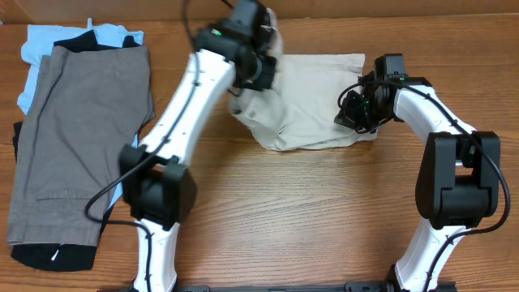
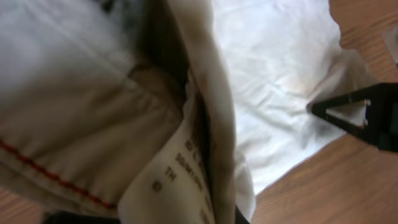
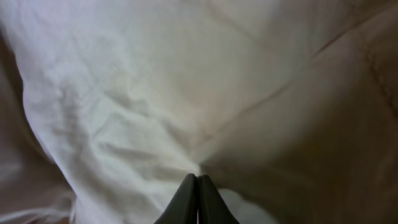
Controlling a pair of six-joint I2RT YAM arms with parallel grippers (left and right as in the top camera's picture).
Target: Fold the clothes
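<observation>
The light beige shorts lie crumpled at the back middle of the wooden table. My left gripper is over their left end, shut on the cloth, and holds that end raised. In the left wrist view the shorts fill most of the frame, with the waistband and white tag close to the camera and one of my fingers in sight at the right. My right gripper is at the shorts' right edge. In the right wrist view its fingers are pressed together on a fold of the shorts.
A pile of other garments lies at the left: darker grey-brown shorts on top, a light blue piece behind and a black piece under the front. Bare table lies in front of the shorts.
</observation>
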